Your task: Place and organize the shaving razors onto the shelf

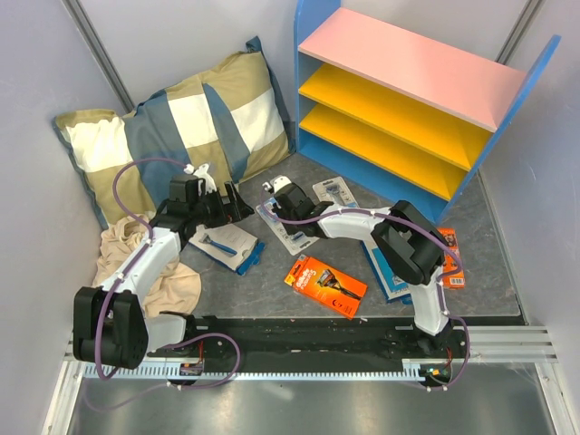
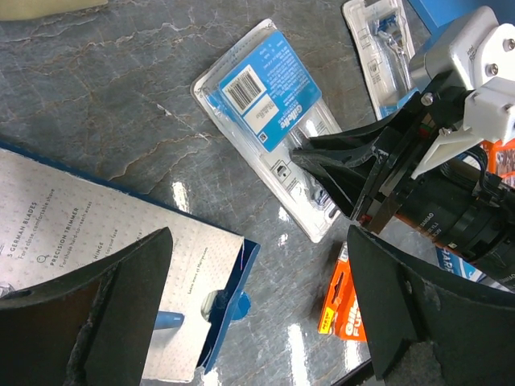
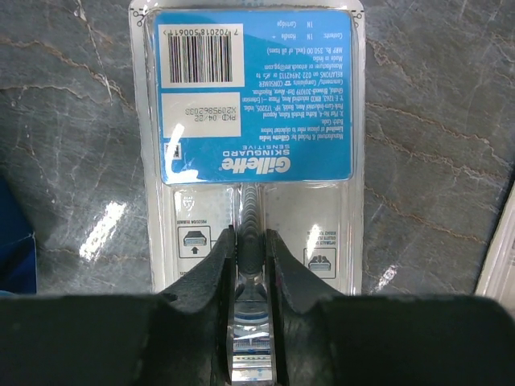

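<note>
My right gripper [image 1: 292, 220] [image 3: 252, 249] is shut on the raised razor bubble of a clear blister razor pack [image 3: 253, 104] [image 1: 283, 232] with a blue card, which lies flat on the grey table. My left gripper [image 1: 227, 207] [image 2: 257, 305] is open and empty, hovering over the edge of a white-and-blue razor box [image 2: 96, 265] [image 1: 225, 246]. A second blister pack [image 1: 335, 192], an orange box [image 1: 326, 285], a blue box [image 1: 385, 270] under the right arm and another orange box [image 1: 451, 258] lie on the table. The shelf [image 1: 408, 68] stands at the back right with bare boards.
A striped pillow [image 1: 181, 127] leans at the back left and a beige cloth [image 1: 122, 249] lies beside the left arm. Grey walls close both sides. The two grippers are close together at mid-table.
</note>
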Action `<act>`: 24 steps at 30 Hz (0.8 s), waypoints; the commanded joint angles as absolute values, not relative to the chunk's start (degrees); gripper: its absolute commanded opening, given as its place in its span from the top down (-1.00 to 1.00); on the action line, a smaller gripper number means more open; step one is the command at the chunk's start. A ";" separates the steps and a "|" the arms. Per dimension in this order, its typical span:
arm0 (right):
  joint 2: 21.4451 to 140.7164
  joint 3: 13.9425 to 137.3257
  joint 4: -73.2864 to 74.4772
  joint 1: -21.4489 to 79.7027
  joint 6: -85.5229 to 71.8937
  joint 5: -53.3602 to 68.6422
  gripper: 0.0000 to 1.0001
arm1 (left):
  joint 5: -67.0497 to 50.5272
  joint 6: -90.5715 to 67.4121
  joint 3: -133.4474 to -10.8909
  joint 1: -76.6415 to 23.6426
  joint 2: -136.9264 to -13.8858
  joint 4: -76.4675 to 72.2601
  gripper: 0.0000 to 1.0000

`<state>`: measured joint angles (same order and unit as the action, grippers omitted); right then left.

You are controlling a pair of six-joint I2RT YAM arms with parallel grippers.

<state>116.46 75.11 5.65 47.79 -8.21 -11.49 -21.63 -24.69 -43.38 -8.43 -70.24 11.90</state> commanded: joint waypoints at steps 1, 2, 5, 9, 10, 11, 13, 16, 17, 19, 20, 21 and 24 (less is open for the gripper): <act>112.86 76.02 8.96 47.64 -6.25 -11.78 0.87 | -23.29 -25.66 -47.11 -8.35 -70.05 13.35 -0.91; 111.46 76.29 9.31 47.64 -5.89 -11.17 0.88 | -23.38 -25.58 -47.81 -8.35 -69.87 13.53 -0.91; 108.21 77.17 10.72 47.64 -4.31 -9.94 0.90 | -24.08 -25.14 -49.47 -8.35 -69.87 14.32 -0.91; 104.07 77.69 12.47 47.64 -1.68 -6.42 0.89 | -24.52 -24.00 -53.43 -8.35 -70.22 17.66 -0.91; 103.45 78.65 14.57 47.64 -1.23 -5.37 0.90 | -24.35 -23.82 -54.31 -8.35 -70.57 18.54 -0.91; 102.32 79.10 15.46 47.64 -0.36 -4.40 0.90 | -24.26 -23.73 -56.32 -8.26 -70.84 20.55 -0.91; 100.91 79.28 17.74 47.64 0.08 -1.24 0.90 | -24.69 -23.29 -58.52 -8.26 -72.33 22.40 -0.91; 98.27 78.49 19.42 47.99 1.84 2.89 0.90 | -26.80 -23.12 -62.39 -8.26 -74.70 25.39 -0.91; 96.87 78.14 19.60 48.16 1.93 3.77 0.90 | -27.68 -23.12 -63.71 -8.26 -75.40 25.57 -0.91; 95.72 77.35 20.21 48.60 2.28 5.35 0.90 | -31.10 -23.20 -64.42 -8.26 -76.98 25.58 -0.91; 94.76 77.00 20.48 48.78 2.37 5.54 0.89 | -32.07 -23.20 -64.86 -8.26 -77.34 25.58 -0.91; 94.31 76.82 20.74 48.78 2.46 5.62 0.89 | -33.65 -23.29 -64.86 -8.26 -77.78 25.66 -0.91; 92.47 75.85 21.09 48.87 2.55 5.89 0.88 | -35.59 -23.38 -64.51 -8.26 -79.62 25.58 -0.91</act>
